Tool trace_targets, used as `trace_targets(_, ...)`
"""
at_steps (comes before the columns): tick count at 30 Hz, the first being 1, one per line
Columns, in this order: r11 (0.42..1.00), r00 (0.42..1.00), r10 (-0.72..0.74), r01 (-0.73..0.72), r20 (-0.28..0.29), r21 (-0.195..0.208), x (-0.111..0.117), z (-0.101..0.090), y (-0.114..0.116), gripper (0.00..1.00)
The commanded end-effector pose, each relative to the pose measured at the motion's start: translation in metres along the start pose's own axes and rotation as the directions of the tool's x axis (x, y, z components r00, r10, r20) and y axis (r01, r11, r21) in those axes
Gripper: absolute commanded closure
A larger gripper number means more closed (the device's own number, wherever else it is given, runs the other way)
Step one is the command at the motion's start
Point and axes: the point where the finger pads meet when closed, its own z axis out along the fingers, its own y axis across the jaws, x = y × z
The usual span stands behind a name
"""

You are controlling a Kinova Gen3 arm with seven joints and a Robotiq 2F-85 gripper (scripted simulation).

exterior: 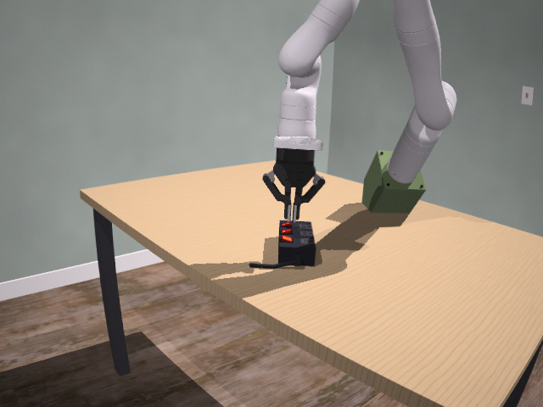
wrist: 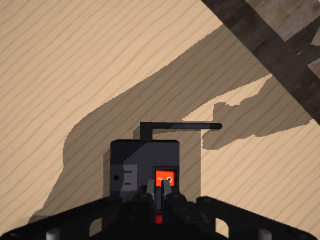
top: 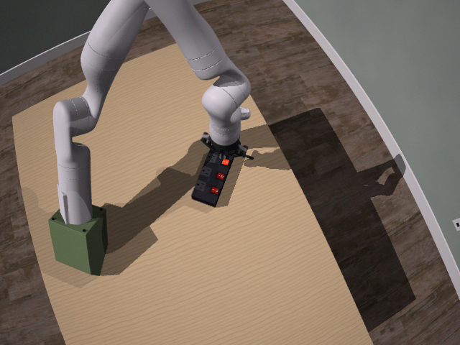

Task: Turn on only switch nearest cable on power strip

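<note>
The black power strip (top: 202,185) (exterior: 302,252) (wrist: 135,155) lies flat and right way up on the wooden table (top: 223,278) (exterior: 394,284). It carries three red switches. The switch nearest the cable (top: 225,162) (exterior: 287,238) (wrist: 165,178) glows brighter orange; the middle switch (top: 221,175) and the far switch (top: 214,190) look darker red. The short black cable (top: 246,156) (exterior: 267,264) (wrist: 180,125) sticks out of one end. My gripper (exterior: 291,216) (wrist: 158,191) points straight down, just above the strip at the cable end. Its fingers are almost together, with nothing between them.
The arm's green base block (top: 77,241) (exterior: 390,188) stands on the table at the far side from the strip. The strip lies close to one table edge (exterior: 219,280), with dark wooden floor (top: 334,185) beyond it.
</note>
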Motion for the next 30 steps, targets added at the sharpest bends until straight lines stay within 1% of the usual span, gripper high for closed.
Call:
trace_targets(1,1.0,1.0,0.0,0.0,0.0,-0.001,0.0,-0.001,0.0,0.0)
trace_targets(5,1.0,1.0,0.0,0.0,0.0,-0.001,0.0,-0.005,0.0,0.0)
trace_targets(8,1.0,1.0,0.0,0.0,0.0,-0.001,0.0,-0.013,0.0,0.0)
trace_targets(10,1.0,1.0,0.0,0.0,0.0,-0.001,0.0,-0.013,0.0,0.0)
trace_targets(14,1.0,1.0,0.0,0.0,0.0,-0.001,0.0,-0.028,0.0,0.0)
trace_targets(25,1.0,1.0,0.0,0.0,0.0,-0.001,0.0,-0.079,0.0,0.0)
trace_targets(27,1.0,1.0,0.0,0.0,0.0,-0.001,0.0,-0.079,0.0,0.0)
trace_targets(30,1.0,1.0,0.0,0.0,0.0,-0.001,0.0,-0.089,0.0,0.0)
